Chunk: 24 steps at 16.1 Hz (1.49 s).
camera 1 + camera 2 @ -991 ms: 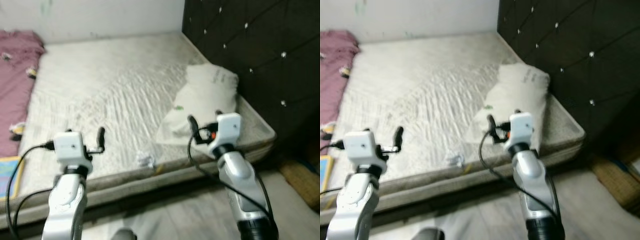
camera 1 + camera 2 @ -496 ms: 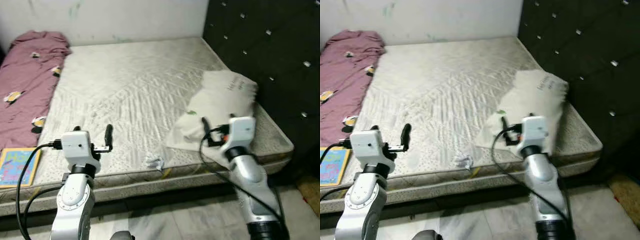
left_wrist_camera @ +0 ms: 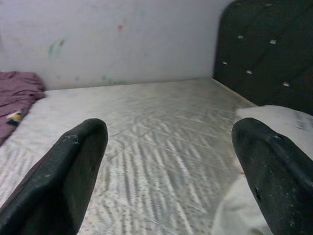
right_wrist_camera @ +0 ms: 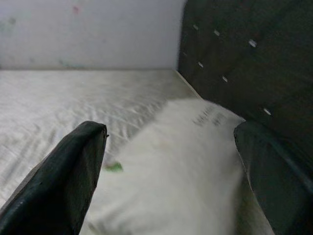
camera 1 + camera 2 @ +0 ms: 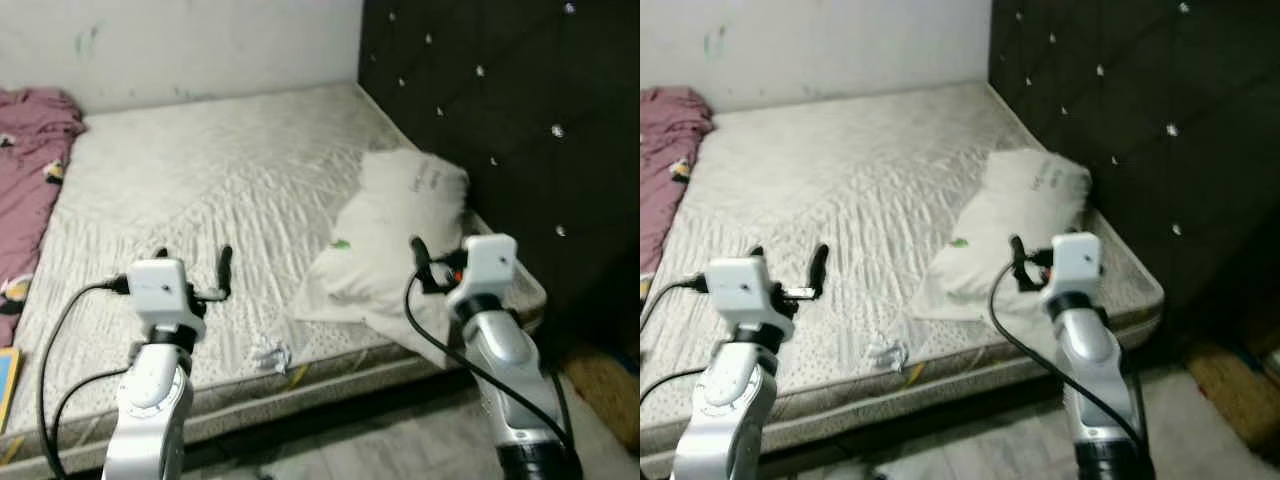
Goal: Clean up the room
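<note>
A white pillow [image 5: 400, 215] lies on the bare mattress [image 5: 180, 170], against the dark tufted headboard [image 5: 500, 100]. A small crumpled paper [image 5: 267, 354] sits near the mattress's front edge. My left gripper [image 5: 193, 262] hovers open over the front of the mattress, left of the paper, holding nothing. In the left wrist view its fingers [image 3: 63, 186] are spread wide toward the wall. My right gripper [image 4: 166, 191] is open and empty, just in front of the pillow [image 4: 181, 161], over the pillow's near corner.
A maroon blanket [image 5: 25, 180] lies bunched at the mattress's far left. A yellow book [image 5: 5, 375] peeks in at the left edge. A brown woven item [image 5: 600, 385] lies on the floor at the right, below the headboard. A pale wall stands behind the bed.
The whole picture swung right and then back left, so the camera moved. Both grippers keep the same open pose. Pillow and crumpled paper lie where they were.
</note>
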Tool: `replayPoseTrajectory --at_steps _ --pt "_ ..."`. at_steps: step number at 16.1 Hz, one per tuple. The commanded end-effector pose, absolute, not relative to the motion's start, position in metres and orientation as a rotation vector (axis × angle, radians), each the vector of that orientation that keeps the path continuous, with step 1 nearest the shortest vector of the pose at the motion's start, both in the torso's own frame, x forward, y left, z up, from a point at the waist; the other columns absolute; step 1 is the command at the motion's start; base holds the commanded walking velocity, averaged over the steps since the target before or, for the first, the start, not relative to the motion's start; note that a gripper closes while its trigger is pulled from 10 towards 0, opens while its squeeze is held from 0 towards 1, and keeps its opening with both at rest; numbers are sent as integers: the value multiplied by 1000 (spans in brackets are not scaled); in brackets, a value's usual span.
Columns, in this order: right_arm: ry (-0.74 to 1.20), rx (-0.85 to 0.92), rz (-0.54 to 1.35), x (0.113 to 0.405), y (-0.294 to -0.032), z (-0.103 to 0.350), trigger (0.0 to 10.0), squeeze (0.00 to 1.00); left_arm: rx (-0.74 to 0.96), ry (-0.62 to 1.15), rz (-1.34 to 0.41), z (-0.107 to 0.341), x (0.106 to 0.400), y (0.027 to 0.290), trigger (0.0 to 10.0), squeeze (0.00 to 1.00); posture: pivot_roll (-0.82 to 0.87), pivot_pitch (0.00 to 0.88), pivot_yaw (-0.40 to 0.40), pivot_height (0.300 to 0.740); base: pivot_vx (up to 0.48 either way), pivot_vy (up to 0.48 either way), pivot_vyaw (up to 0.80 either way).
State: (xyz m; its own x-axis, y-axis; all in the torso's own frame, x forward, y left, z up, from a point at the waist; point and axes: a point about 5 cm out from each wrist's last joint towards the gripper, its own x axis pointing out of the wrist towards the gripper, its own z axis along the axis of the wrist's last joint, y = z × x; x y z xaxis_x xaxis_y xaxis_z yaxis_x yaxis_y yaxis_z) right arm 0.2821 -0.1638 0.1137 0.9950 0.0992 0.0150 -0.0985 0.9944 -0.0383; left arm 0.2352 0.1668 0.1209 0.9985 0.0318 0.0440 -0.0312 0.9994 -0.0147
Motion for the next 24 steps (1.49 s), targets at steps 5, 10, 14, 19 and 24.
replayPoseTrajectory --at_steps 5,10,14,19,24 --pt "-31 -53 141 284 -155 117 10000 0 15 -15 96 117 234 174 10000 0 66 30 -29 740 167 0 160" --pt "-31 -59 143 285 -155 116 10000 0 -3 20 105 115 236 173 10000 0 70 22 -29 740 0 0 800" --pt "-30 -53 141 286 -155 116 10000 0 -26 32 103 113 237 173 10000 0 71 20 -30 740 0 0 738" --pt "-30 -37 119 290 -159 117 10000 0 -33 16 94 117 240 177 10000 0 74 20 -30 740 0 361 0" --pt "-11 -27 115 286 -157 113 10000 0 -38 0 75 115 237 171 10000 0 71 15 -30 740 0 467 -140"
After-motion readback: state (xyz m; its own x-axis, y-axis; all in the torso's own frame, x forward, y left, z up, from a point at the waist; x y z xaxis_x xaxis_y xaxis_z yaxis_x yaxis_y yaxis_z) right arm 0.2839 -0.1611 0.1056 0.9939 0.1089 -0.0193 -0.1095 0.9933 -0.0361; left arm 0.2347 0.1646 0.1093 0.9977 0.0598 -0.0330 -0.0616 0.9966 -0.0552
